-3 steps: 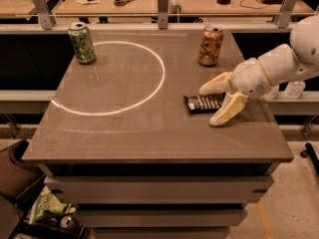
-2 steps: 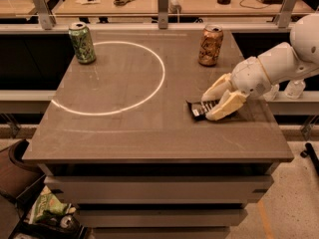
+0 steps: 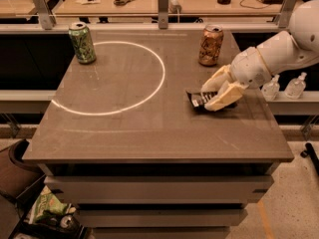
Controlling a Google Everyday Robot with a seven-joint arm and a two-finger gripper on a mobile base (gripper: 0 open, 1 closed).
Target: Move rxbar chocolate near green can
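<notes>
The white two-finger gripper (image 3: 206,98) pinches the flat black wrapped rxbar chocolate (image 3: 195,98) on the grey table's (image 3: 149,128) right side; best to lift slightly, carry it far left, and lower it beside the patterned green can (image 3: 82,43) without nudging it.

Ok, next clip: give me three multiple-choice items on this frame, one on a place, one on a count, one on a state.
1. Where does the green can stand on the table?
A. far left corner
B. near right corner
C. centre

2. How many cans are on the table?
A. one
B. two
C. three

3. What is the end effector doing?
A. hanging open above the green can
B. closed around the rxbar chocolate on the table's right side
C. parked off the table, holding nothing

Answers:
1 A, it stands at the far edge on the left.
2 B, only the green can and the brown-orange can are there.
3 B, its fingers sit on either side of the black bar.
</notes>
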